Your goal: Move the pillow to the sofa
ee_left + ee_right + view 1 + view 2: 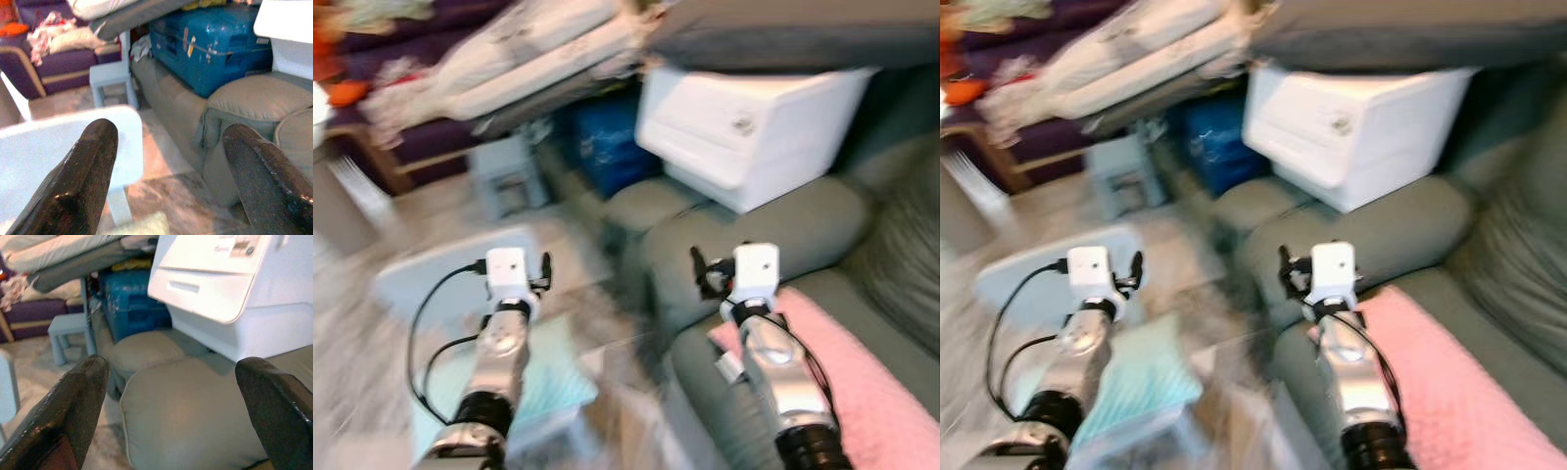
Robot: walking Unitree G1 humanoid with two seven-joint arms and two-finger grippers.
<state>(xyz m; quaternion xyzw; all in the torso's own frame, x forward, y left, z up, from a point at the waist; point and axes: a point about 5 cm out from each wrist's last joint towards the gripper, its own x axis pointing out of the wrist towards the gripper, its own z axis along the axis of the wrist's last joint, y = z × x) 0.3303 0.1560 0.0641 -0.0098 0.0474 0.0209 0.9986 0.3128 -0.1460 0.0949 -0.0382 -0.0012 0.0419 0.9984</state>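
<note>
Both arms reach forward, head views blurred. Left gripper [544,271] hangs over floor beside a pale blue chair [431,274]; fingers [83,181] spread wide, holding nothing. Right gripper [702,272] sits above the grey-green sofa [754,235] armrest; fingers [73,401] likewise wide apart and empty. Pink pillow [862,382] lies on the sofa seat, just right of the right arm. White box [744,127] rests on the armrest behind. Blue suitcase [210,49] stands next to the sofa. Teal cushion [1141,377] lies low beside the left arm.
</note>
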